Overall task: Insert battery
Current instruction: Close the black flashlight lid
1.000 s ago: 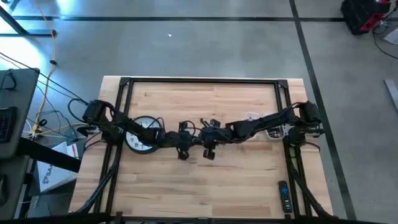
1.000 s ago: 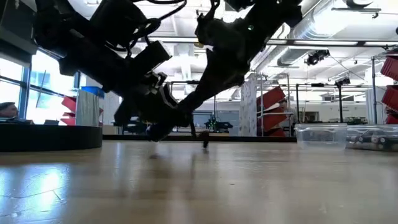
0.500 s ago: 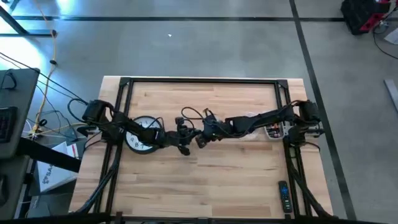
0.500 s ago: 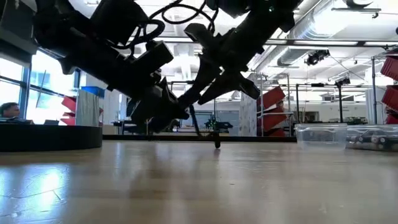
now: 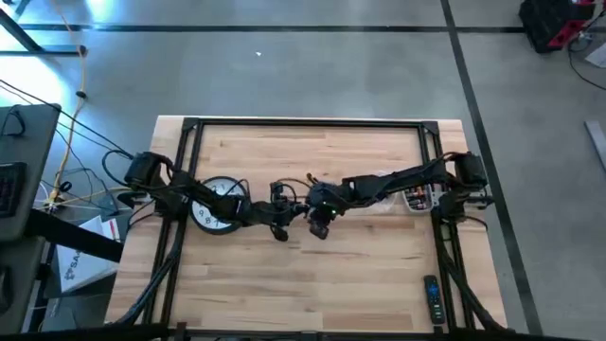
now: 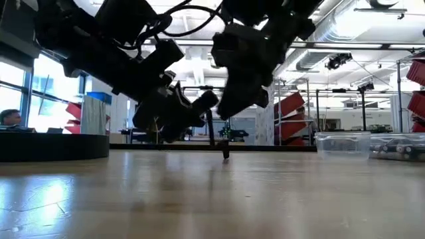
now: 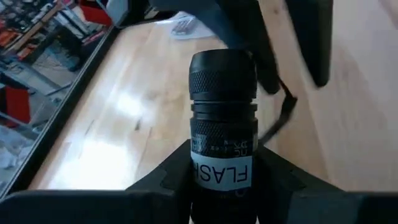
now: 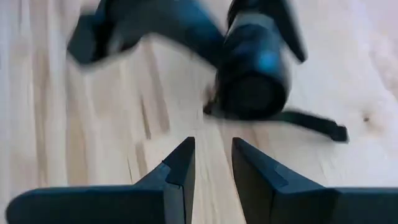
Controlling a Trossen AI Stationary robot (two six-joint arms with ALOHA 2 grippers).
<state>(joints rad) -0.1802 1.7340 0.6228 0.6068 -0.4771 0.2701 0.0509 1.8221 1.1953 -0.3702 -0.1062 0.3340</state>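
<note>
The left gripper [image 7: 221,180] is pinching a black knurled metal flashlight [image 7: 222,118] over the middle of the light wooden table [image 5: 312,275], its open end pointing at the right gripper [image 8: 211,165], whose fingers are standing slightly apart with nothing visible between them. A wrist strap [image 8: 311,122] is dangling from the flashlight. Farther off, a clear plastic bin [image 6: 343,143] is sitting near the table's right edge. No battery is showing at the flashlight or in the right gripper, so I'm judging insertion unconfirmed.
</note>
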